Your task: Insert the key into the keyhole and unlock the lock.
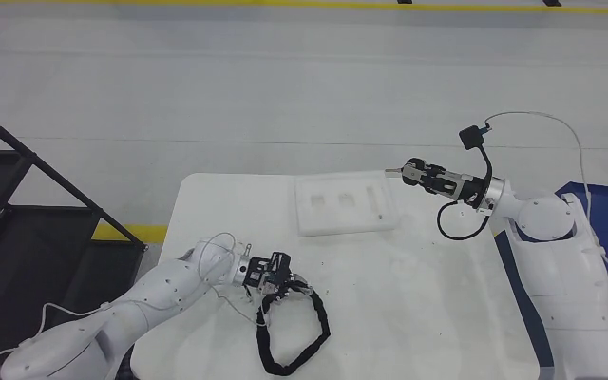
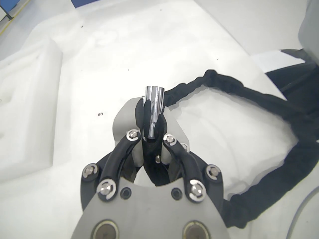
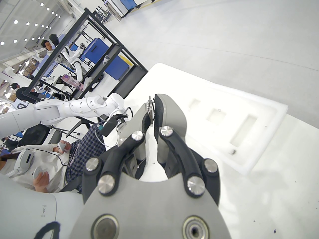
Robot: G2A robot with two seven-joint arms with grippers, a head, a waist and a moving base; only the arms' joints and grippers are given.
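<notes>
Left pincer (image 2: 150, 115) pinches the lock (image 2: 155, 98), right pincer (image 3: 152, 110) pinches the key (image 3: 149, 107) well apart, so insertion hasn't begun: next the key must travel over and line up.

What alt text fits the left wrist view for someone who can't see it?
The left hand is shut on the chrome cylinder of a lock over a white table. Its black sleeved loop lies on the table to one side, a white foam tray on the other.
</notes>
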